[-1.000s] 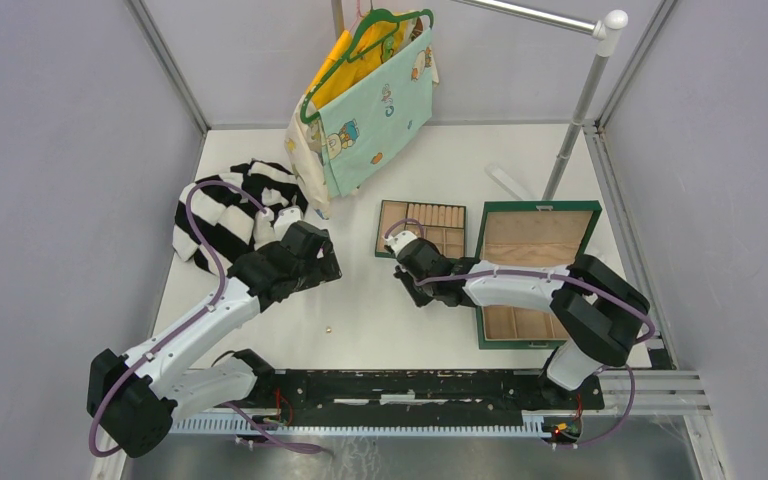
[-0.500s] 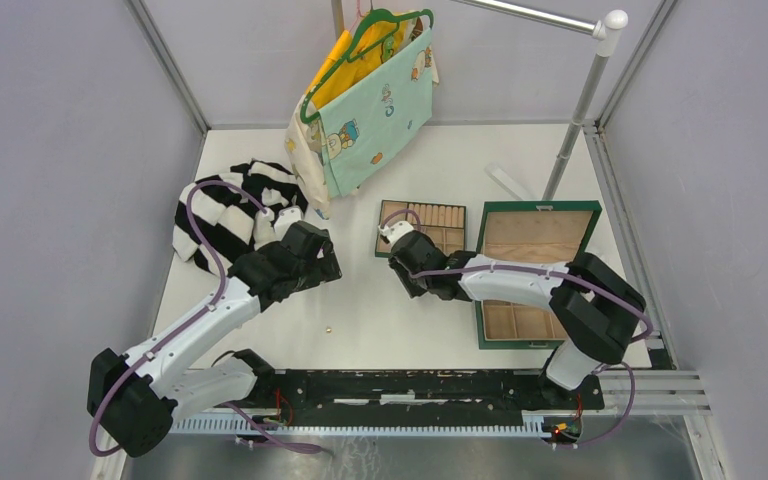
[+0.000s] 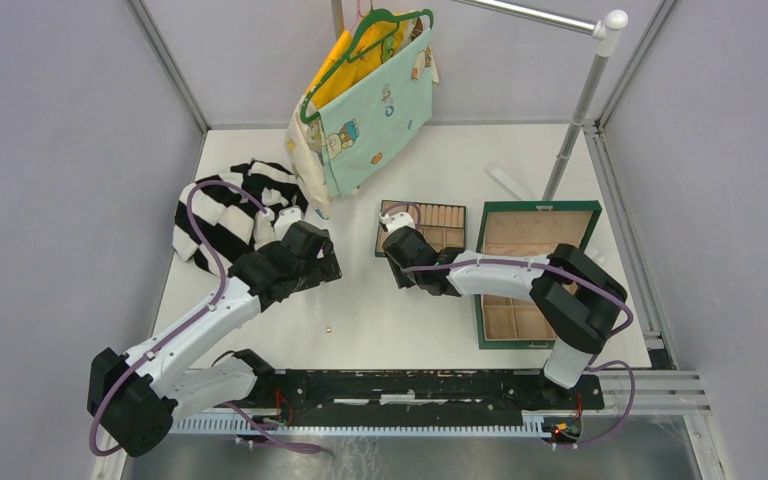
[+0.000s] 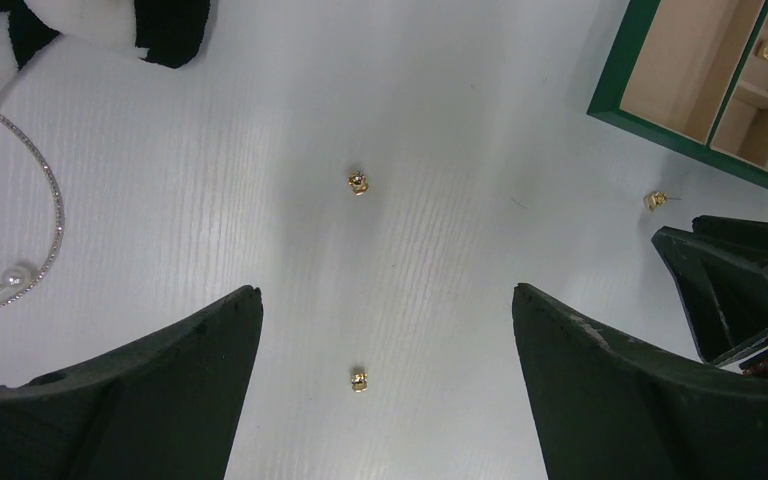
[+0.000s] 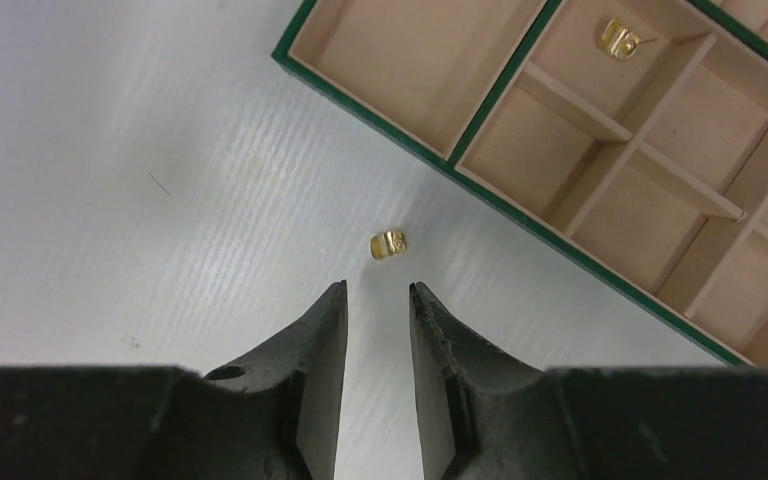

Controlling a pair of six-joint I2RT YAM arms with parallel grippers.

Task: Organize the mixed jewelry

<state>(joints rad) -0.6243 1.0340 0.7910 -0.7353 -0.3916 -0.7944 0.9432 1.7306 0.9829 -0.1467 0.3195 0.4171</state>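
Observation:
In the left wrist view my left gripper (image 4: 385, 292) is open and empty above the white table. One tiny gold piece (image 4: 359, 378) lies between its fingers, another (image 4: 359, 182) lies ahead, and a third (image 4: 653, 200) lies near the tan divided tray (image 4: 660, 125). A thin pale chain (image 4: 52, 205) curves at the left. In the right wrist view my right gripper (image 5: 377, 287) is open by a narrow gap and empty. A gold piece (image 5: 388, 244) lies just beyond its tips, beside the tray's green rim (image 5: 480, 190). Another gold piece (image 5: 617, 38) lies in a tray compartment.
The green box (image 3: 535, 270) lies open at the right, partly under my right arm. A striped black-and-white garment (image 3: 225, 210) lies at the back left. Clothes hang on a green hanger (image 3: 370, 80) from a rail. One gold piece (image 3: 329, 328) lies near the front.
My right gripper has moved left and back, toward the tray's near left corner. The left arm has not moved.

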